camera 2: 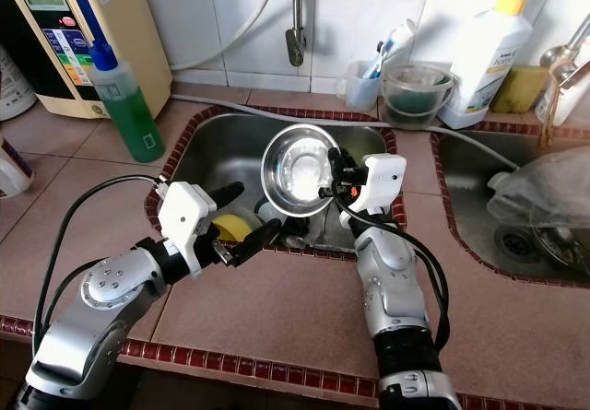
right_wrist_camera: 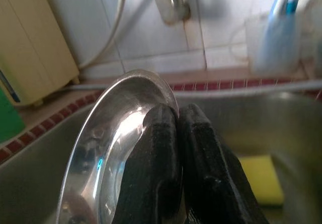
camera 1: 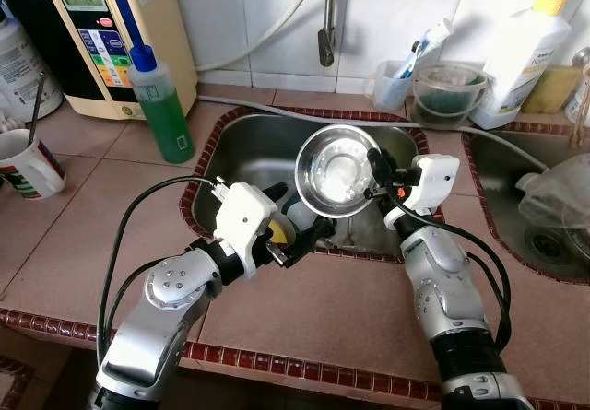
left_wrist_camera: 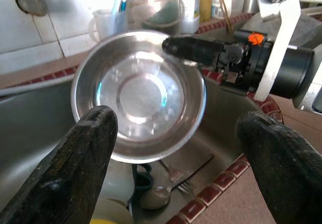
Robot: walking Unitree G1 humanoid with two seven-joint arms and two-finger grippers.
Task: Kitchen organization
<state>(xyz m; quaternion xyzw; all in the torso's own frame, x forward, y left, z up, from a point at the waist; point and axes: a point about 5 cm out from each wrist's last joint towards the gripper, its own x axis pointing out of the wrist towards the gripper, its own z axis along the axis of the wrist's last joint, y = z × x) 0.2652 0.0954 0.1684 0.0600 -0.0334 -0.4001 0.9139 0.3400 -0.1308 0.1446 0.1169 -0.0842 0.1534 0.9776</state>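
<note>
A round steel bowl hangs tilted on its side above the steel sink, its hollow facing me. My right gripper is shut on the bowl's right rim; in the right wrist view its fingertips pinch the rim of the bowl. My left gripper stands open over the sink's front edge, left of and below the bowl, not touching it. From the left wrist, the bowl sits between the spread fingers. A yellow dish lies in the sink under the left gripper.
A green soap bottle and a cream water purifier stand at the back left, a mug at far left. The faucet hangs behind the bowl. A white bottle, a plastic tub and a second sink lie to the right. Cutlery lies in the sink.
</note>
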